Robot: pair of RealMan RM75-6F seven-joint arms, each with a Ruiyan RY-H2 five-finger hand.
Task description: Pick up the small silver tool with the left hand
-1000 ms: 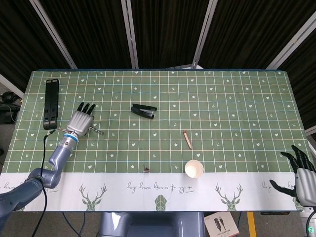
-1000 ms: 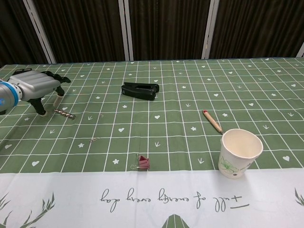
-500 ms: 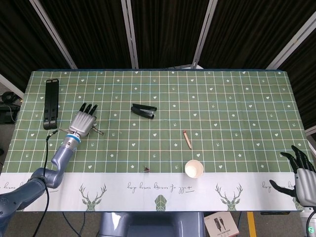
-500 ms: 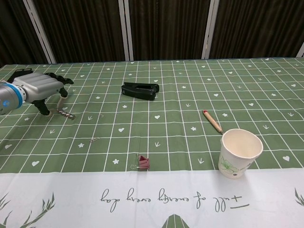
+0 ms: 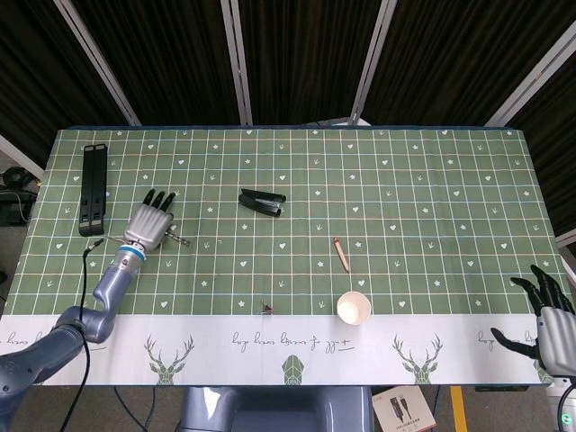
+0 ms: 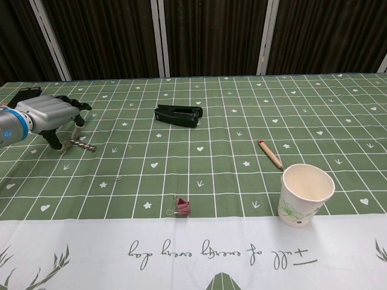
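Note:
The small silver tool (image 5: 178, 239) (image 6: 83, 145) lies flat on the green checked cloth at the left. My left hand (image 5: 148, 225) (image 6: 47, 115) hovers palm down over the tool's left end. Its fingers are spread and arched, with fingertips (image 6: 55, 143) coming down close beside the tool. The tool stays on the cloth and I cannot tell whether a fingertip touches it. My right hand (image 5: 549, 313) shows only in the head view, at the bottom right over the table's front right corner, with its fingers apart and nothing in it.
A black stapler (image 5: 262, 202) (image 6: 178, 115) lies mid-table. A long black stand (image 5: 93, 187) lies at the far left. A wooden-handled tool (image 5: 341, 254) (image 6: 269, 154), a paper cup (image 5: 354, 308) (image 6: 306, 193) and a small binder clip (image 5: 267, 308) (image 6: 182, 207) sit toward the front.
My left hand has shifted slightly over the silver tool, first forward and then back a little. The tool has stayed where it was. The right hand has not moved.

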